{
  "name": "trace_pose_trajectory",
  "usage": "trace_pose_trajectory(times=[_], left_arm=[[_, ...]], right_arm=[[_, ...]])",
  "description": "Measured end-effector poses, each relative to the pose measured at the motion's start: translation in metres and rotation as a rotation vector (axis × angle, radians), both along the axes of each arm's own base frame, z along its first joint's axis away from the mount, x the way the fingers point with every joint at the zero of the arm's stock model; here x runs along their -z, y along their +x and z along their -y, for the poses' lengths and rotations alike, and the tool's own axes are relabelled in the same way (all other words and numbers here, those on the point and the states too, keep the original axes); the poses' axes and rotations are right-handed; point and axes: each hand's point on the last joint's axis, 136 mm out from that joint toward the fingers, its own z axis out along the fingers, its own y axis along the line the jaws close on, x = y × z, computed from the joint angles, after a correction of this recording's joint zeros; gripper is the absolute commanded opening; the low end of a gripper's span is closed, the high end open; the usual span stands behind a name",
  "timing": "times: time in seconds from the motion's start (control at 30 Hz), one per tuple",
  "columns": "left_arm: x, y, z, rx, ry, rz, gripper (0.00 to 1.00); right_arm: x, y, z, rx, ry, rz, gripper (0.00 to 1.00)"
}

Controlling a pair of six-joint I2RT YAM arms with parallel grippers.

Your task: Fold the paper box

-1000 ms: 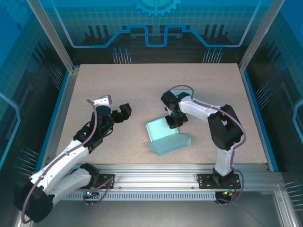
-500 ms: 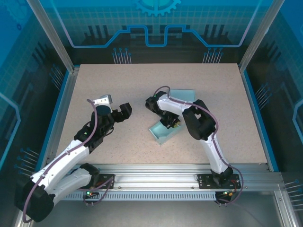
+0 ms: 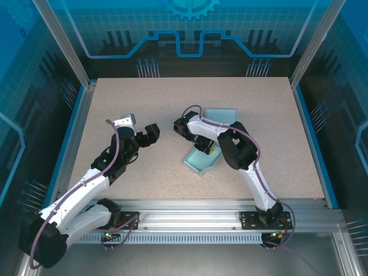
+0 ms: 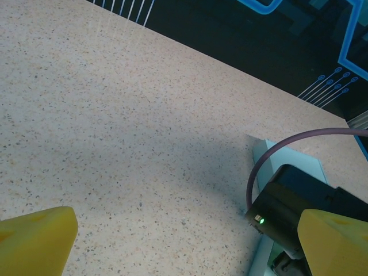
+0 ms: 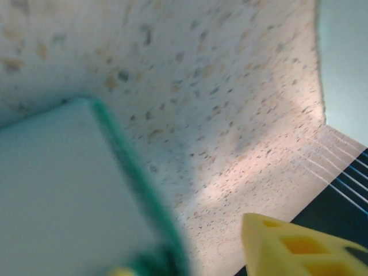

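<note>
Slowly is best: push the wall along its crease, so the paper does not tear. The right claw (image 3: 207,149) is down on the box (image 3: 198,164) mid worktop (image 3: 259,103); it may be pinching an edge, but the blur hides that. The left claw (image 3: 150,133) is wide open, empty.

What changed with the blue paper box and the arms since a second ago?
The right arm swung its elbow left and bent over the paper box. The box went from spread flat to a smaller, turned shape. The left gripper stayed open and in place.
</note>
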Motion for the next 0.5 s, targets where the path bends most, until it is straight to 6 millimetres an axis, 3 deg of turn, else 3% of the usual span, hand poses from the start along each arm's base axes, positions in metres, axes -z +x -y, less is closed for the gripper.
trace_pose_trajectory(times=[0.1, 0.13, 0.27, 0.4, 0.5], left_arm=[[0.006, 0.002, -0.002, -0.009, 0.007, -0.016, 0.99], [0.007, 0.003, -0.003, -0.011, 0.009, -0.021, 0.99], [0.016, 0.006, -0.005, -0.02, 0.02, -0.045, 0.99], [0.023, 0.008, -0.005, -0.024, 0.029, -0.067, 0.99], [0.029, 0.01, -0.006, -0.029, 0.037, -0.083, 0.99]], right_arm=[[-0.005, 0.008, -0.012, -0.009, 0.051, 0.036, 0.67], [-0.007, 0.01, -0.016, -0.01, 0.073, 0.048, 0.73], [-0.024, 0.017, -0.036, -0.025, 0.153, 0.102, 0.78], [-0.057, 0.019, -0.054, -0.051, 0.238, 0.166, 0.89], [-0.089, 0.018, -0.066, -0.069, 0.302, 0.226, 0.91]])
